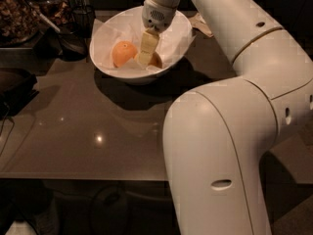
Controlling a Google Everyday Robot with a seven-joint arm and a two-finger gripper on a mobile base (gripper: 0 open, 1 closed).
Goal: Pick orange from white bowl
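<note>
The white bowl (103, 39) stands on the dark table at the back, lined with crinkled white paper. My gripper (145, 58) reaches straight down into the bowl's middle. Just right of it a small part of a dull yellowish-orange fruit, the orange (157, 60), shows; the gripper hides most of it and looks to be at or around it. A deeper, redder-orange fruit (123, 53) lies apart to the gripper's left in the bowl.
My large white arm (230, 131) fills the right half of the view. Dark containers and a tray of brown bits (19, 13) stand at the back left. A crumpled paper (203, 26) lies behind the bowl on the right. The brown table (98, 131) reaches to the front edge.
</note>
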